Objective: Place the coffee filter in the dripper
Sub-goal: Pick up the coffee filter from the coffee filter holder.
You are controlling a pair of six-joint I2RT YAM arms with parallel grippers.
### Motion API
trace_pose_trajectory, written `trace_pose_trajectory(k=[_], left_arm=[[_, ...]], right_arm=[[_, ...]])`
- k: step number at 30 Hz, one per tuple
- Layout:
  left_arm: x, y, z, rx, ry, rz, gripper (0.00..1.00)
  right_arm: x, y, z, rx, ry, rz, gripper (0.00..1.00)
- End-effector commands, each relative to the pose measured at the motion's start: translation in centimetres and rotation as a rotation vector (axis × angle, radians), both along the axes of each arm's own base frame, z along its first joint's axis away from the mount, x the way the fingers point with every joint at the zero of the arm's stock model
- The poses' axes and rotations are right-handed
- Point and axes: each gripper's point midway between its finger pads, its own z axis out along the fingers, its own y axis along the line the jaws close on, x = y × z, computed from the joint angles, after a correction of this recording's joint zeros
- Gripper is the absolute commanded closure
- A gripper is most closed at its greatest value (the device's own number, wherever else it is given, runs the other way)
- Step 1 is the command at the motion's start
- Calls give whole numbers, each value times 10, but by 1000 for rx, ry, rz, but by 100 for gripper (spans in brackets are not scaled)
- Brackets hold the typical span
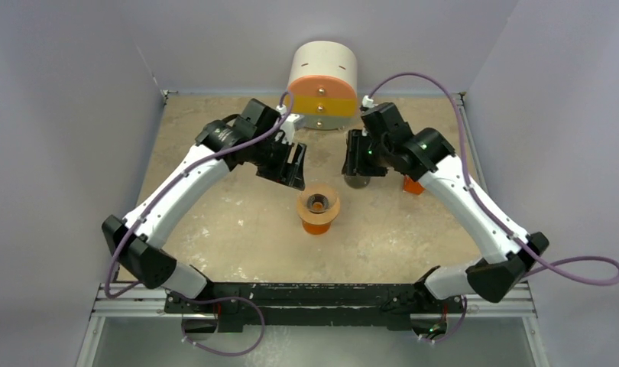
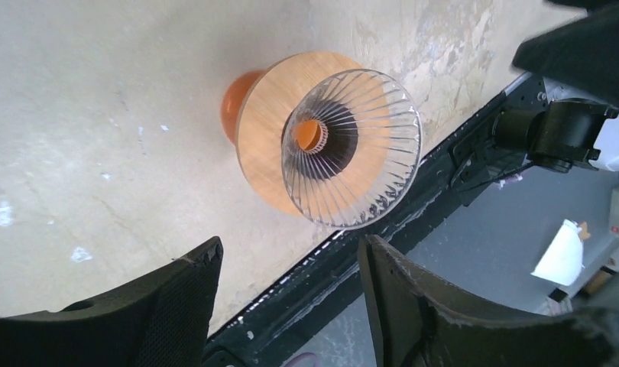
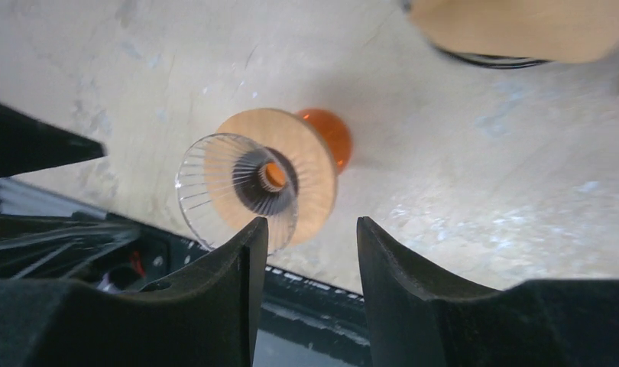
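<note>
The clear ribbed glass dripper [image 1: 318,202] with a wooden collar sits on an orange base [image 1: 316,226] at the table's middle. It is empty, also in the left wrist view [image 2: 351,149] and the right wrist view [image 3: 238,191]. I see the coffee filter in a glass holder on the table, not in either gripper. My left gripper [image 1: 295,164] hovers behind and left of the dripper, open and empty [image 2: 291,245]. My right gripper [image 1: 358,157] hovers behind and right of it, open and empty [image 3: 311,222].
A white cylinder with an orange and yellow face [image 1: 323,84] stands at the back. A glass holder with the brown paper coffee filter stands under my right gripper, also in the right wrist view [image 3: 513,27]. A small orange piece [image 1: 413,186] sits beside it. A white paper-like thing [image 2: 562,252] lies beyond the near edge.
</note>
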Motion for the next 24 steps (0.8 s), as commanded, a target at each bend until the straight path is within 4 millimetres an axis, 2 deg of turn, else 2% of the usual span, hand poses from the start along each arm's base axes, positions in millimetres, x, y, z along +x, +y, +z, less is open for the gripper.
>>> trace_pose_trajectory(k=[1, 5, 8, 11, 13, 18, 24], left_arm=[[4, 20, 51, -20, -212, 37, 35], [9, 38, 58, 19, -315, 81, 32], [12, 49, 60, 36, -390, 108, 31], [10, 61, 63, 39, -456, 124, 31], [9, 68, 63, 43, -498, 136, 31], [10, 87, 62, 58, -580, 218, 31], [11, 100, 44, 61, -632, 289, 31]], right_arm=[[8, -56, 35, -164, -194, -114, 50], [13, -97, 49, -320, -295, -202, 50], [18, -119, 53, -439, -356, -219, 47], [24, -150, 61, -588, -421, -318, 44], [27, -161, 61, -661, -443, -336, 44], [42, -169, 51, -748, -454, -325, 44], [73, -180, 23, -631, -377, -357, 45]])
